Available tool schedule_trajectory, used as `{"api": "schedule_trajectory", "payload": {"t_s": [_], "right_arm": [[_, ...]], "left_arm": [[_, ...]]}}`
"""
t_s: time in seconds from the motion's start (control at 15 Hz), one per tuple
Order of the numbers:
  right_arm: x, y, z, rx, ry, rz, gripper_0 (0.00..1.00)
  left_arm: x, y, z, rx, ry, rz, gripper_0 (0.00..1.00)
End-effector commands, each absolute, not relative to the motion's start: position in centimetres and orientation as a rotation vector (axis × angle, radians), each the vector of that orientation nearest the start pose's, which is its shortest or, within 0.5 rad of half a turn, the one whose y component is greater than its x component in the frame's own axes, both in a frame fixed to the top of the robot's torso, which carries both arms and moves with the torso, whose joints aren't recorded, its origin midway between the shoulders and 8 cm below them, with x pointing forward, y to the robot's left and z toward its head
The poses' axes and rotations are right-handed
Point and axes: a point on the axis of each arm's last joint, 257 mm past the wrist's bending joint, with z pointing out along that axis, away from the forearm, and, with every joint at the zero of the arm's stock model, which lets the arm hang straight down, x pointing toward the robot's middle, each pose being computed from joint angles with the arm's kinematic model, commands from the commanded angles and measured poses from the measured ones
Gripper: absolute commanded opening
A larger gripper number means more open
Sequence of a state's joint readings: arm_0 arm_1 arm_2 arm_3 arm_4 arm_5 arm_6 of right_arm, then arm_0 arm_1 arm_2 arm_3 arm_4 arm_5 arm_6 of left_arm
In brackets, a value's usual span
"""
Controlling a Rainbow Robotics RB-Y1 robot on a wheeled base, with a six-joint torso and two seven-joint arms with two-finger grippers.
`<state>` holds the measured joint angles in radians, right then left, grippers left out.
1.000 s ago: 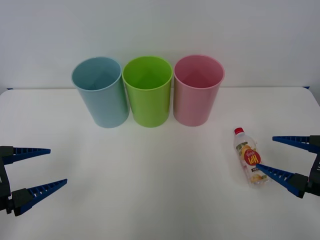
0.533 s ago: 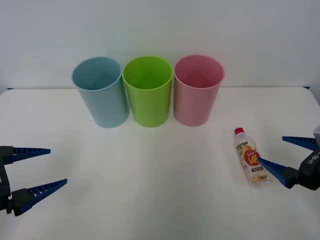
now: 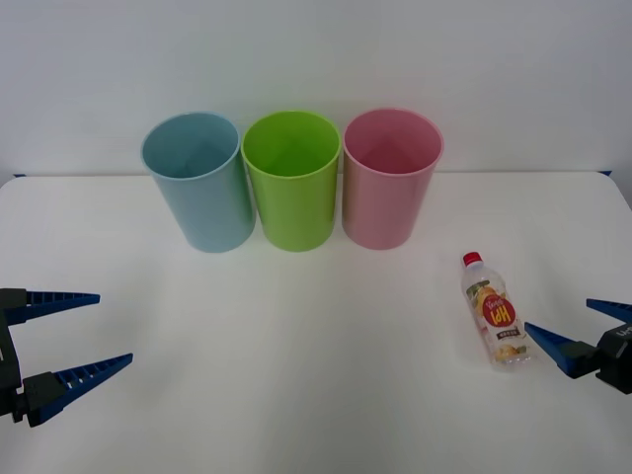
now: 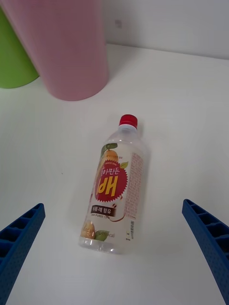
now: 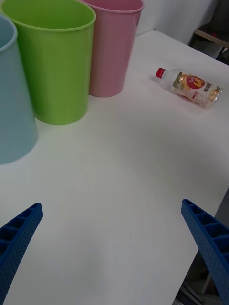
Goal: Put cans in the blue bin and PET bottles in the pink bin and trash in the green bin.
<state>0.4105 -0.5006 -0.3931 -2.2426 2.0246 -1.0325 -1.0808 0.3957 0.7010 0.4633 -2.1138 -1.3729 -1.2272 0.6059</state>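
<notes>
A small clear PET bottle (image 3: 496, 314) with a red cap and a red-and-yellow label lies on its side at the right of the white table, cap toward the bins. My right gripper (image 3: 559, 315) is open just to its right and does not touch it. In the right wrist view the bottle (image 4: 114, 186) lies ahead of that gripper (image 4: 113, 205), between the lines of its two fingers. The blue bin (image 3: 202, 188), green bin (image 3: 292, 188) and pink bin (image 3: 390, 183) stand upright in a row at the back. My left gripper (image 3: 115, 327) is open at the near left, holding nothing.
The white table (image 3: 316, 395) runs back to a plain wall behind the bins. The left wrist view shows the green bin (image 5: 55, 66), the pink bin (image 5: 112, 47) and the bottle (image 5: 190, 87) farther off, with the table's edge (image 5: 210, 200) beyond.
My right gripper has drawn back to the right, away from the bottle, still open. The bottle, the bins and the left arm have not moved.
</notes>
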Motion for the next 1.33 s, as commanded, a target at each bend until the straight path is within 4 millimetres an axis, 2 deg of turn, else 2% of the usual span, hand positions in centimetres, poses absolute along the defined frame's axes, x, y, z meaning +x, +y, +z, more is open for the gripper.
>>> {"api": "schedule_trajectory", "payload": {"t_s": [0.07,0.27,0.67,0.93,1.33], "right_arm": [[37.0,-33.0,-21.7,-0.361,2.128,0.165,1.00],[37.4,-32.7,-22.9,-0.390,2.151,0.126,1.00],[38.6,-31.6,-25.2,-0.386,2.182,0.176,1.00],[39.7,-31.1,-26.1,-0.375,2.187,0.163,1.00],[40.0,-30.2,-27.8,-0.369,2.212,0.156,1.00]], "left_arm": [[31.8,26.9,-16.4,0.878,1.879,-0.573,1.00],[31.8,26.9,-16.4,0.878,1.879,-0.573,1.00],[31.8,26.9,-16.4,0.878,1.879,-0.573,1.00],[31.8,26.9,-16.4,0.878,1.879,-0.573,1.00],[31.8,26.9,-16.4,0.878,1.879,-0.573,1.00]]}}
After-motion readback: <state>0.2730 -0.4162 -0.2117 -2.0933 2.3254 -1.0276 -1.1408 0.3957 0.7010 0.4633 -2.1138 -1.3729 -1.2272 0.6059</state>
